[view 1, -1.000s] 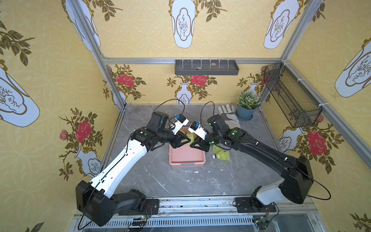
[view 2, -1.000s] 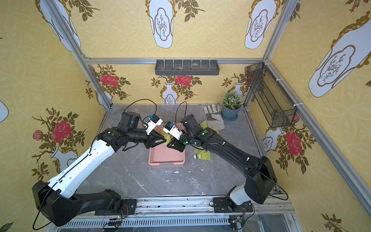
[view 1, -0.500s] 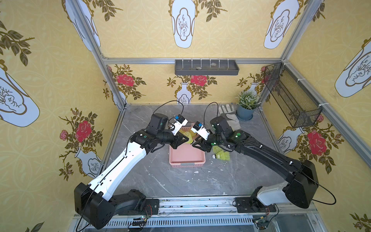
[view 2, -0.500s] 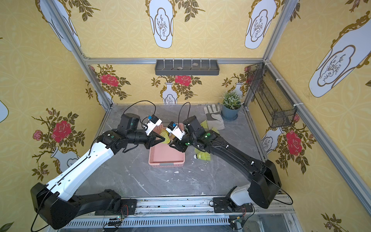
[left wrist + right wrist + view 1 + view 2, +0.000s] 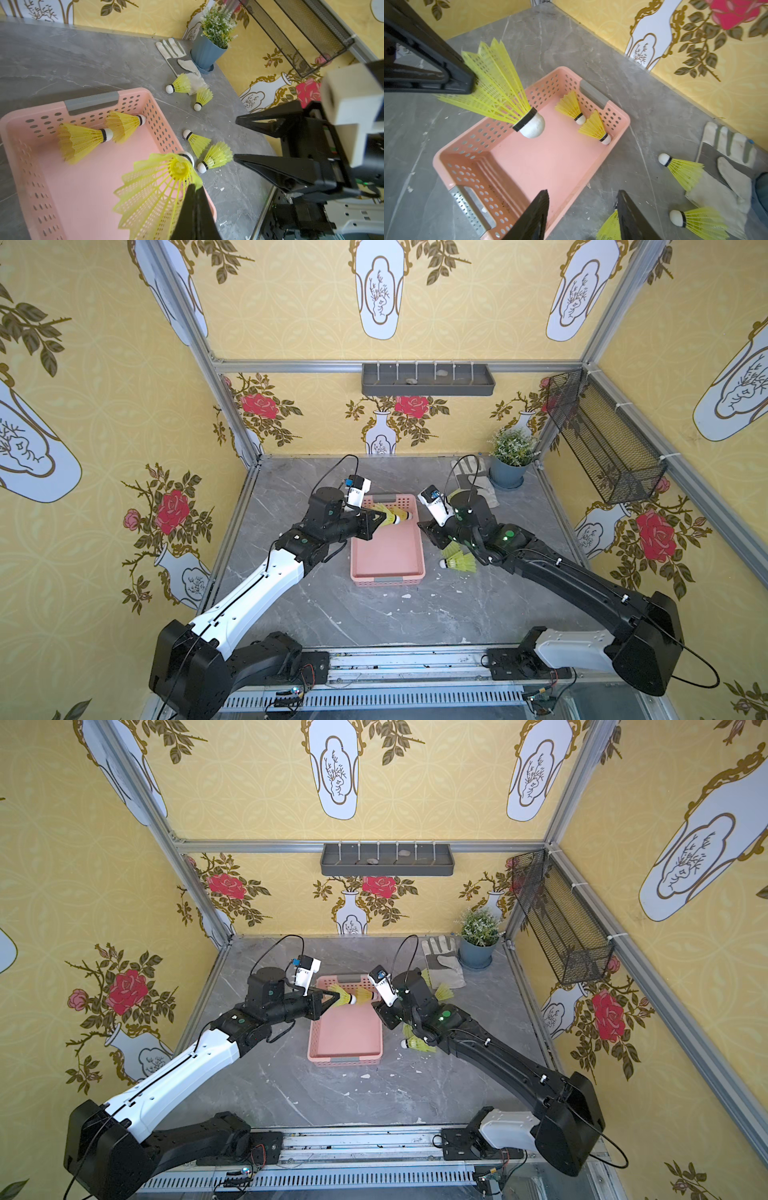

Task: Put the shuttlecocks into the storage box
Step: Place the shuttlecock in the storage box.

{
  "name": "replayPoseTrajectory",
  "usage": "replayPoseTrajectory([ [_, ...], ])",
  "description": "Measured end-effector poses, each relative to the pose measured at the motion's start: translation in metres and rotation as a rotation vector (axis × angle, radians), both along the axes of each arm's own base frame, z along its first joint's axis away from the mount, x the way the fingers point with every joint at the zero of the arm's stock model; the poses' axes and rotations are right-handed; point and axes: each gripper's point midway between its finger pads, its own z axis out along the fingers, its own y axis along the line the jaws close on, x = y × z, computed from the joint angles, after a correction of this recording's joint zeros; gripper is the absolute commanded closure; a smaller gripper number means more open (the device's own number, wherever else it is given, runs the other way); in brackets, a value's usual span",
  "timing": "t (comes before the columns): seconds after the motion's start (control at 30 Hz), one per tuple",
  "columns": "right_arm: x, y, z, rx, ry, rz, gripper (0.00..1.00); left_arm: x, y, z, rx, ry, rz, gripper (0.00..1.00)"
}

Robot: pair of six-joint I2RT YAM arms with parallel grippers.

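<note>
We see the shuttlecocks (image 5: 197, 141) as small cones: neon yellow ribbed plastic skirts pierced with rows of holes, a black band and a rounded white tip. We count seven.

The held shuttlecock (image 5: 500, 83) is pinched by the rim of its skirt in our left hand (image 5: 194, 187), whose jaws are closed tight on that thin edge. It sticks out from the hand toward 3 o'clock with its tip tilted down, and hangs over the 12 o'clock end of the box (image 5: 386, 556), clear of the floor.

The box is a shallow pink basket with holed walls and a grey tab on each short end. It sits mid-desk (image 5: 332, 614). Two more lie on their sides inside it at the 12 o'clock end: one (image 5: 571, 108) and its neighbour (image 5: 593, 126), close together.

Four lie on the desk. A near pair (image 5: 218, 154) is just beside the box's 3 o'clock wall. A far pair (image 5: 180, 84) is at its 1 o'clock, with skirts touching a work glove (image 5: 180, 62).

Our right hand (image 5: 583, 193) is open, jaws apart with nothing between them. It hovers at the box's 3 o'clock wall, above the near pair. The held shuttlecock lies at about 9 o'clock from it, near but apart.
</note>
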Motion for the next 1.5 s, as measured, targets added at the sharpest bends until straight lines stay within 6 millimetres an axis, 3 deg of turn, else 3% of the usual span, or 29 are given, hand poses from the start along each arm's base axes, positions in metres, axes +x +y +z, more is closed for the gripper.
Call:
replayPoseTrajectory([
  [0.17,0.006,-0.021,0.005,0.024,-0.056,-0.111,0.44,0.012,0.002,-0.015,-0.019,0.068,0.078,1.00],
  [0.4,0.009,-0.035,0.009,0.048,-0.086,-0.190,0.44,0.023,0.001,-0.041,-0.019,0.169,0.147,1.00],
  [0.73,0.010,-0.045,0.005,0.040,-0.090,-0.241,0.43,0.028,-0.008,-0.085,-0.005,0.313,0.157,1.00],
  [1.5,0.008,-0.050,-0.003,0.039,-0.080,-0.254,0.42,0.055,-0.039,-0.146,-0.070,0.456,0.163,1.00],
])
